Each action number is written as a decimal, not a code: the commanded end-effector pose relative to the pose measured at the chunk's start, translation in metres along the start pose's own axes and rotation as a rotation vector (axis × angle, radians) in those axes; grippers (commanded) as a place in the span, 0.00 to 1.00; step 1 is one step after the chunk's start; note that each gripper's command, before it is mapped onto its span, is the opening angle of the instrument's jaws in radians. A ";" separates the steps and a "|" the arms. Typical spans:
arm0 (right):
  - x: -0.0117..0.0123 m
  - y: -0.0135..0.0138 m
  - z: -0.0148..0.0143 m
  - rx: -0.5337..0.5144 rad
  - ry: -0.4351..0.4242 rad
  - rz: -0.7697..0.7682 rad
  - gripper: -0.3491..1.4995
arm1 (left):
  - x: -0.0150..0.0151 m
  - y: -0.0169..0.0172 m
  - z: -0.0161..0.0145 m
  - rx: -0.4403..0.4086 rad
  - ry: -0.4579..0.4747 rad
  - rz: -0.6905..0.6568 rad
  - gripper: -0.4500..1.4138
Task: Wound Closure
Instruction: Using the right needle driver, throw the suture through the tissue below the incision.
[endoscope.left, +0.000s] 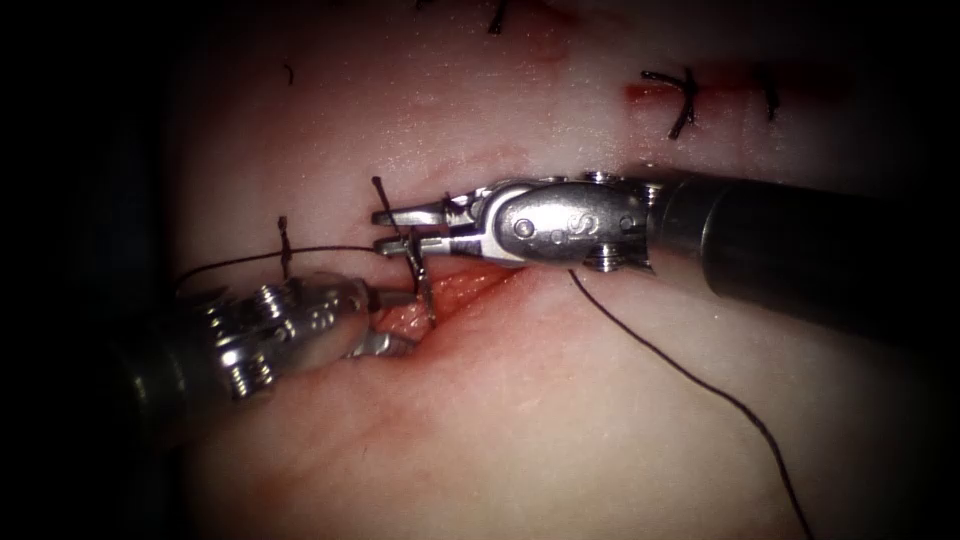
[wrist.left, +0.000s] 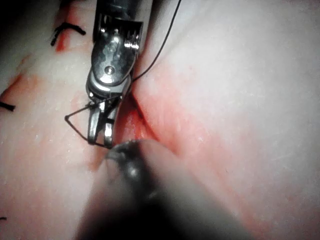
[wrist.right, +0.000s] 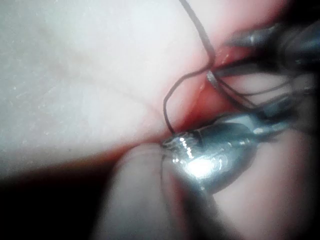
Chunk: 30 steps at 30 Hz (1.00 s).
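The left tool comes in from eight o'clock, its tip at the cut in the tissue; its jaw state and hold I cannot tell; thread trails off toward five o'clock; the right tool enters from three o'clock above the cut, jaws slightly parted, thread looped around them; the loop stands across the jaws, its top at twelve o'clock, the thread dipping to the cut's left end; farther off lie older stitches.
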 end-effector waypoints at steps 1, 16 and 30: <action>-0.0002 0.0002 0.0006 0.009 -0.007 0.025 0.00 | 0.0006 -0.0004 0.0002 0.009 0.012 -0.004 0.61; -0.0005 0.0003 -0.0002 0.052 -0.067 0.109 0.00 | 0.0021 0.0034 -0.0064 0.135 0.116 -0.119 0.49; -0.0017 0.0012 -0.0006 0.116 -0.134 0.075 0.00 | 0.0037 0.0093 -0.0013 0.080 0.075 -0.129 0.38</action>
